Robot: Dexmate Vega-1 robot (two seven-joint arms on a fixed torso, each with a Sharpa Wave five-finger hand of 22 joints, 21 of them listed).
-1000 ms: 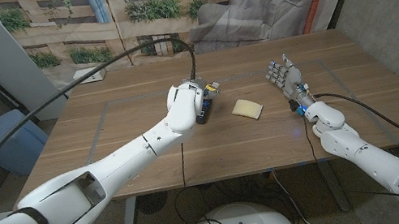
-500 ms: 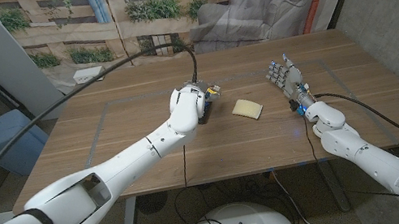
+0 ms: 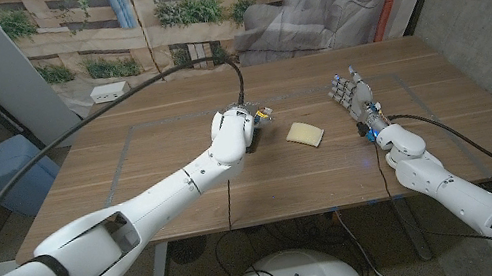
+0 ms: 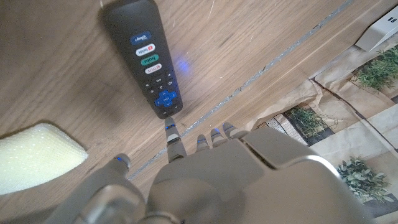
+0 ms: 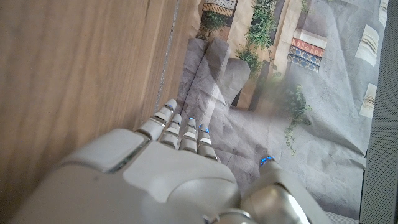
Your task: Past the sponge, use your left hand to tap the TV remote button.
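The black TV remote (image 4: 146, 56) with coloured buttons lies on the wooden table (image 3: 164, 132). My left hand (image 3: 240, 127) hovers over it and hides most of it in the head view. In the left wrist view one fingertip (image 4: 171, 132) reaches the remote's near end, by the blue pad; whether it touches I cannot tell. The hand holds nothing. The yellow sponge (image 3: 305, 132) lies just right of that hand, also as sponge (image 4: 37, 152). My right hand (image 3: 352, 95) stands at the table's right, fingers apart and empty, seen from behind as hand (image 5: 168, 174).
A thick black cable (image 3: 115, 88) arcs over the table's left half to my left wrist. A small white box (image 3: 108, 91) sits at the far left edge. A blue bin (image 3: 3, 173) stands on the floor left of the table.
My left hand has come down a little over the remote, which showed beside it a second ago. The sponge and my right hand have stayed put.
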